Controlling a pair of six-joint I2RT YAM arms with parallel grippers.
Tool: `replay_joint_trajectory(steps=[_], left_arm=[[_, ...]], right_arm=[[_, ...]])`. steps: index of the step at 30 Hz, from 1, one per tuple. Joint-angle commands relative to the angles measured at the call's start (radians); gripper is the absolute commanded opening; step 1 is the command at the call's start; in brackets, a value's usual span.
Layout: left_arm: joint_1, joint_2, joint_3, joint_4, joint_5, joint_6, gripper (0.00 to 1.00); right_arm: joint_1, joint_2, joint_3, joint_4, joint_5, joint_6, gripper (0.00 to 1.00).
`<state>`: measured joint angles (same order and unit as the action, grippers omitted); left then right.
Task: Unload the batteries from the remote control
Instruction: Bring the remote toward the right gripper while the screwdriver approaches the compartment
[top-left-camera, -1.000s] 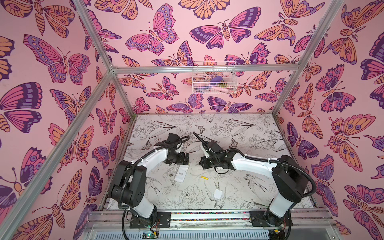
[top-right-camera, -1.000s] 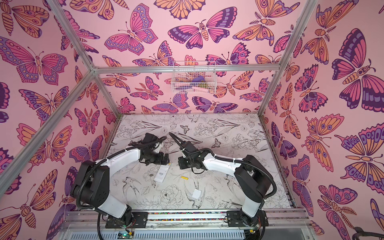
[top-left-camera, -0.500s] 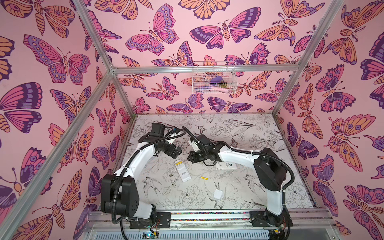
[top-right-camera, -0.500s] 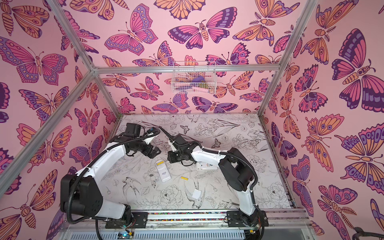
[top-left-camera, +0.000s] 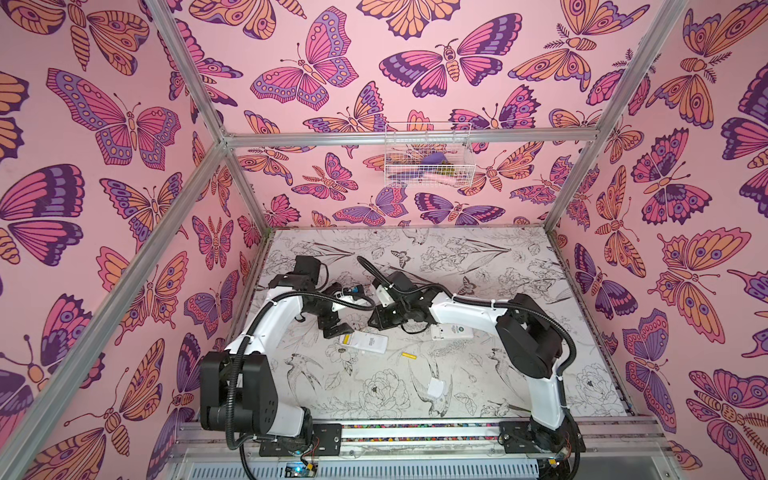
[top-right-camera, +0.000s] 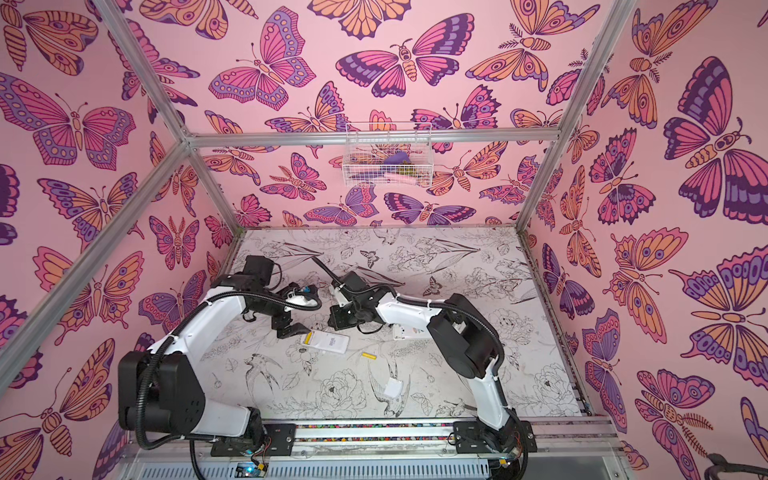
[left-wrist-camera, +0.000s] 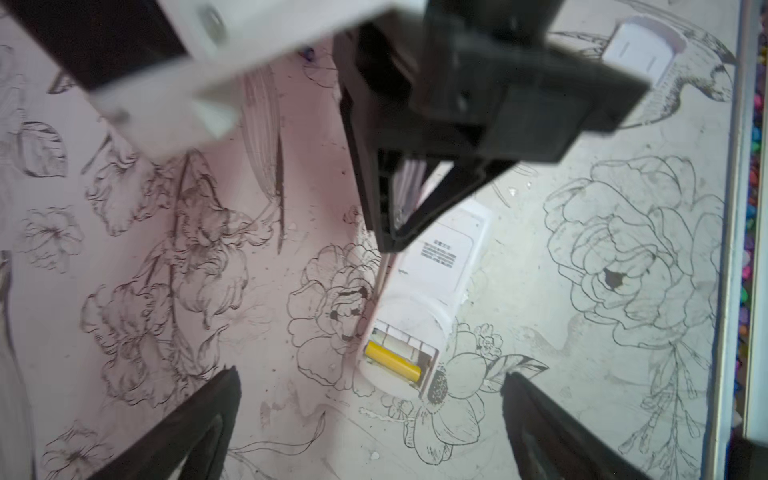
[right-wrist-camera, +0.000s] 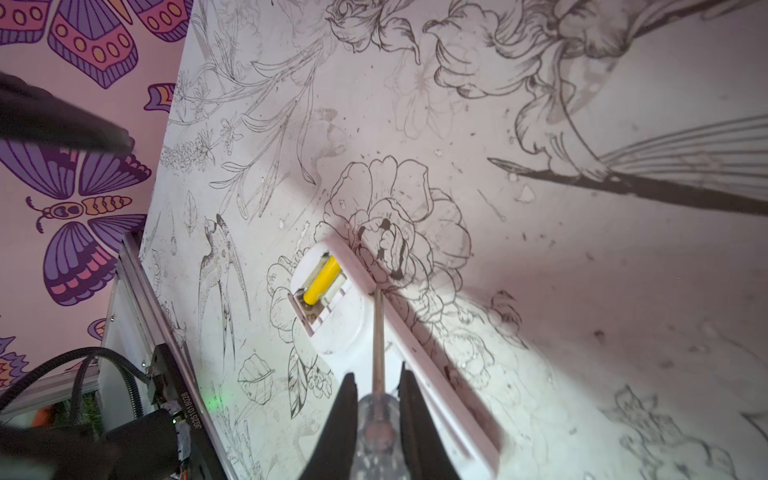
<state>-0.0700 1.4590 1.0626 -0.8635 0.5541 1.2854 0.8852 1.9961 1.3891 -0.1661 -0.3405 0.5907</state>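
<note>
Flower-printed tabletop (top-left-camera: 498, 374) carries a white remote (left-wrist-camera: 432, 270), one yellow battery (left-wrist-camera: 392, 362) in its open bay (another battery (top-left-camera: 408, 356) loose nearby), left pincer (left-wrist-camera: 370, 372) spread above, right pincer (right-wrist-camera: 377, 374) pinching a clear-handled tool (right-wrist-camera: 378, 332).

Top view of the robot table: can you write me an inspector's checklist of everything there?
Surface: flower-printed table, speckled with dirt.
Job's things: white remote lies back up with its compartment open and a seated yellow battery inside; loose yellow battery on the table; second remote partly under the right arm.
Clutter: small white cover plate lying apart.
Tools: left tool open over the white remote's battery end; right tool shut on a clear-handled screwdriver.
Cables: black hoses along both arms.
Surroundings: pink butterfly walls, wire basket on the back wall.
</note>
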Motion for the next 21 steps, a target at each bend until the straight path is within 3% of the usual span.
replay_joint_trajectory(steps=[1, 4, 15, 21], left_arm=[[0.028, 0.03, -0.054, -0.045, 0.095, 0.216, 1.0], [0.043, 0.055, -0.071, -0.037, 0.115, 0.328, 1.0], [0.059, 0.161, -0.127, 0.088, 0.042, 0.496, 1.0], [0.07, 0.222, -0.135, 0.132, 0.026, 0.519, 0.95]], right_arm=[[0.004, -0.087, -0.063, 0.081, -0.009, 0.094, 0.0], [0.013, -0.133, -0.103, 0.098, 0.019, 0.117, 0.0], [0.01, -0.117, -0.16, 0.288, -0.001, 0.298, 0.0], [0.005, -0.115, -0.205, 0.328, 0.076, 0.538, 0.0]])
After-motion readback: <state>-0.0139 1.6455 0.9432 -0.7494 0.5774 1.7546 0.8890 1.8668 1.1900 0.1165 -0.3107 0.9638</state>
